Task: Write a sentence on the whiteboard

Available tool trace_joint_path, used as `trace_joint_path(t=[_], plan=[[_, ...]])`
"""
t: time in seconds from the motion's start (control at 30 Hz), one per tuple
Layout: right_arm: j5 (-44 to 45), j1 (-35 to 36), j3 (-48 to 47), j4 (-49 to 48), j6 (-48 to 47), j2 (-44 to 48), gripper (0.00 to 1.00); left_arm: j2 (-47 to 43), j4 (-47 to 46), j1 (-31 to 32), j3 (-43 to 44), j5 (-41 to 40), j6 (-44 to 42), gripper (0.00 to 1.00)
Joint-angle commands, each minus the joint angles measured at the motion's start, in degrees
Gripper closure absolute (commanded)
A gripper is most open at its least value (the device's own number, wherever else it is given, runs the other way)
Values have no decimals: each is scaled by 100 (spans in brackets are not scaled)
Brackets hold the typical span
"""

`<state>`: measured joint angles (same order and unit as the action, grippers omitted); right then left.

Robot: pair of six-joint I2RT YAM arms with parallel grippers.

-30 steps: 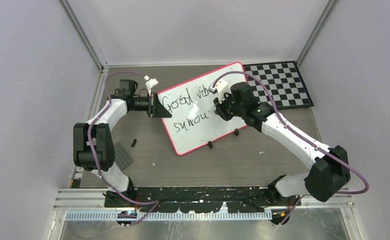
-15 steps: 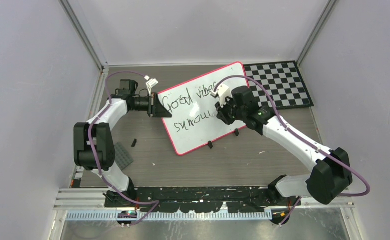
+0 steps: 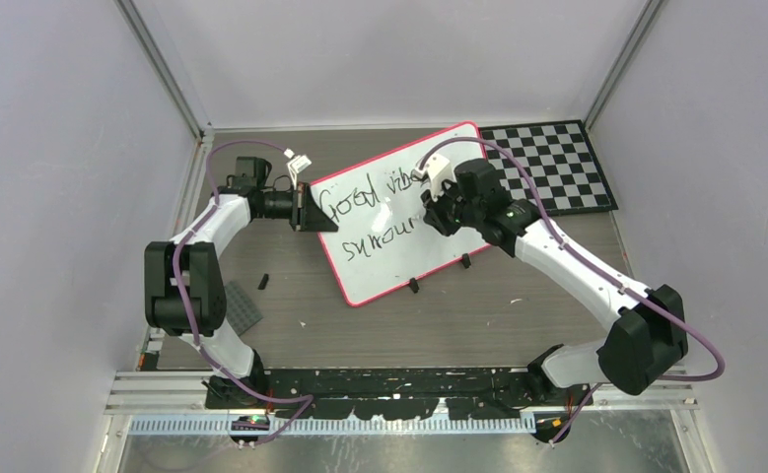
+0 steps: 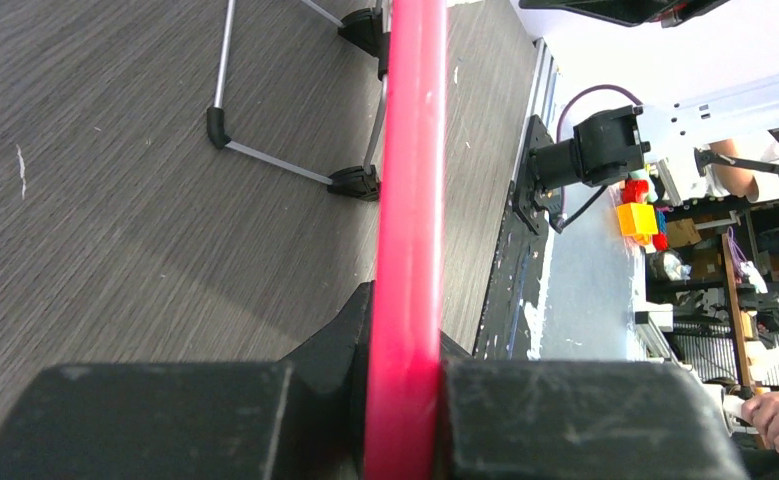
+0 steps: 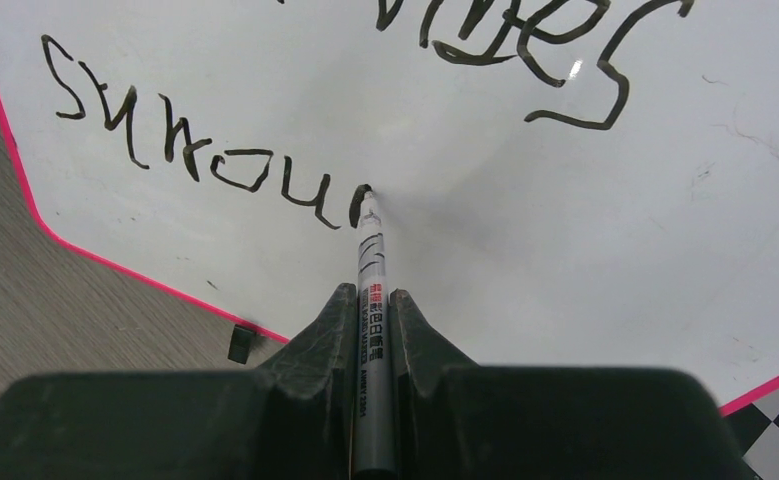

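The whiteboard [image 3: 391, 264] rests askew at mid-depth on the tabletop [image 3: 439, 325], its far right corner just beside the checkerboard mat [image 3: 557, 168], and the left end effector [image 3: 313, 209] is clamped on its red-pink left rim. The right end effector [image 5: 370, 330] is closed on a marker [image 5: 372, 285] whose tip touches the board at the end of the lower line. The sentence [image 3: 360, 201] reads roughly "Good vibes" above "surrou"; the print on the marker's barrel is too small to read.
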<state>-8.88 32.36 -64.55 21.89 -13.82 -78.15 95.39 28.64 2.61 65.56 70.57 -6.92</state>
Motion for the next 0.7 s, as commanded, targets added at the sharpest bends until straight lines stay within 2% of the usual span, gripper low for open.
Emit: trace_joint_path(t=[0.0, 0.4, 0.67], plan=[[270, -173, -153, -197, -97, -11, 100, 127, 550, 108, 58, -326, -97, 100], [106, -240, 601, -139, -261, 230, 100, 155, 592, 113, 75, -324, -138, 100], [104, -218, 439, -65, -201, 357, 100, 98, 663, 109, 27, -339, -196, 100]])
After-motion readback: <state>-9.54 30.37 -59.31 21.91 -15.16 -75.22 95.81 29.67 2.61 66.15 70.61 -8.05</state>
